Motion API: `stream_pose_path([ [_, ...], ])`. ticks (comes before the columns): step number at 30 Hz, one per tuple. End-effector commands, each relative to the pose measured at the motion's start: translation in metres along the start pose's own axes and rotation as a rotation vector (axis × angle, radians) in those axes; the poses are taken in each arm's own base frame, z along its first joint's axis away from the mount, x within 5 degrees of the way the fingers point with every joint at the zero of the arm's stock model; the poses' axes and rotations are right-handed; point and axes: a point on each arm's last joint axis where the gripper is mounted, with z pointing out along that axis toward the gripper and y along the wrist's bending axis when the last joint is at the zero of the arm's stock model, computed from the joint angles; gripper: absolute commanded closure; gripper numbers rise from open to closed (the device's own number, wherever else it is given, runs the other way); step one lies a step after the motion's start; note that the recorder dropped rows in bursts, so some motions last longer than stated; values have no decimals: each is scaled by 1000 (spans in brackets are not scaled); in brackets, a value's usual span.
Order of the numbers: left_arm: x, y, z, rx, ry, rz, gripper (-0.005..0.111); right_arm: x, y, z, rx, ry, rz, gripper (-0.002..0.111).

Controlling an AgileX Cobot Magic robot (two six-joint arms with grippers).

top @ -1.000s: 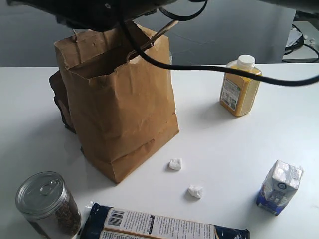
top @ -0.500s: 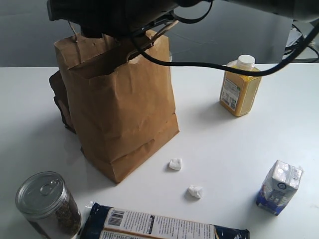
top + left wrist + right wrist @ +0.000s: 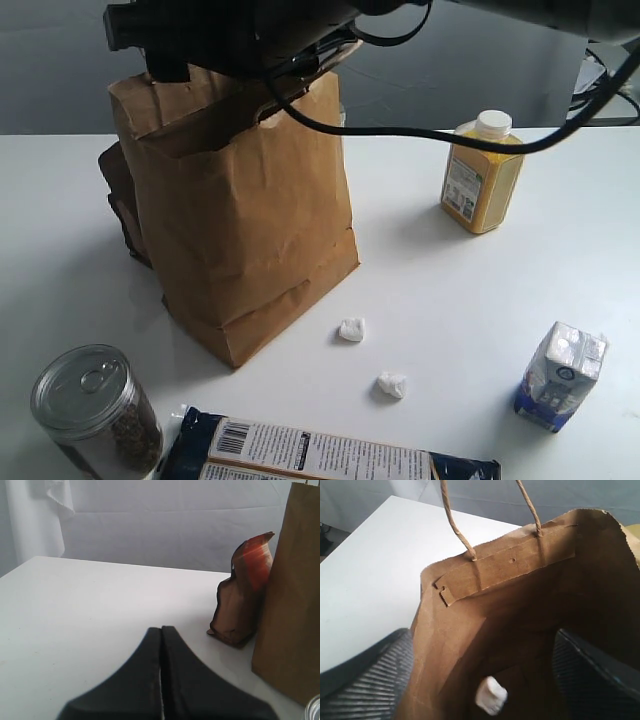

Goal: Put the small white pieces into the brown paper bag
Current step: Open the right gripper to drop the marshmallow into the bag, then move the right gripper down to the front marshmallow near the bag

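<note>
The brown paper bag (image 3: 250, 220) stands upright at the left of the white table, mouth open. My right gripper (image 3: 482, 670) hangs over that mouth, open, its ribbed fingers (image 3: 370, 680) wide apart. One small white piece (image 3: 491, 696) shows blurred inside the bag, below the fingers and touching neither. Two more white pieces (image 3: 351, 329) (image 3: 392, 384) lie on the table in front of the bag. The right arm (image 3: 230, 35) covers the bag's top in the exterior view. My left gripper (image 3: 161, 630) is shut and empty, well above the table beside the bag (image 3: 292, 595).
A dark brown pouch (image 3: 120, 200) leans against the bag's far left side. A yellow juice bottle (image 3: 482, 172) stands at the back right, a white-and-blue carton (image 3: 562, 375) at the front right, a tin can (image 3: 95, 405) and a long dark packet (image 3: 320, 455) along the front edge.
The right arm has come lower and a little right over the bag's mouth. The two white pieces on the table have not moved.
</note>
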Motion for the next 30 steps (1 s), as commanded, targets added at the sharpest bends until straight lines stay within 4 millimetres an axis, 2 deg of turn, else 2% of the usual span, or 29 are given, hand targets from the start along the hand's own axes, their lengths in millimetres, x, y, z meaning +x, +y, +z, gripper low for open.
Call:
stream_pose_path([
  [1,1,-1,0,9,-5,-10,107,-3,-1,-3,5,-14,-2,32],
  [3,1,-1,0,9,-5,-10,107,-5,1,-8,-6,-24,13,37],
  [4,1,-1,0,9,-5,-10,107,-9,3,-17,-39,-33,40,47],
  [5,1,-1,0,9,-5,-10,107,-10,6,-23,-57,-38,35,51],
  [8,1,-1,0,9,-5,-10,107,-8,25,-60,-107,-13,-77,77],
  [10,1,-1,0,9,-5,-10,107,10,38,-75,-103,41,-177,90],
  [12,1,-1,0,9,-5,-10,107,37,48,-81,-93,71,-261,100],
  [13,1,-1,0,9,-5,-10,107,54,46,-81,-69,95,-284,104],
  [15,1,-1,0,9,-5,-10,107,83,32,-75,-9,154,-263,104],
  [16,1,-1,0,9,-5,-10,107,105,19,-69,39,212,-242,103],
  [17,1,-1,0,9,-5,-10,107,115,11,-65,67,243,-236,101],
  [18,1,-1,0,9,-5,-10,107,133,-3,-59,112,309,-220,96],
  [19,1,-1,0,9,-5,-10,107,143,-11,-55,135,341,-216,93],
  [22,1,-1,0,9,-5,-10,107,175,-42,-40,248,459,-148,70],
  [24,1,-1,0,9,-5,-10,107,186,-56,-32,301,515,-127,61],
  [30,1,-1,0,9,-5,-10,107,202,-68,-9,355,580,-168,59],
])
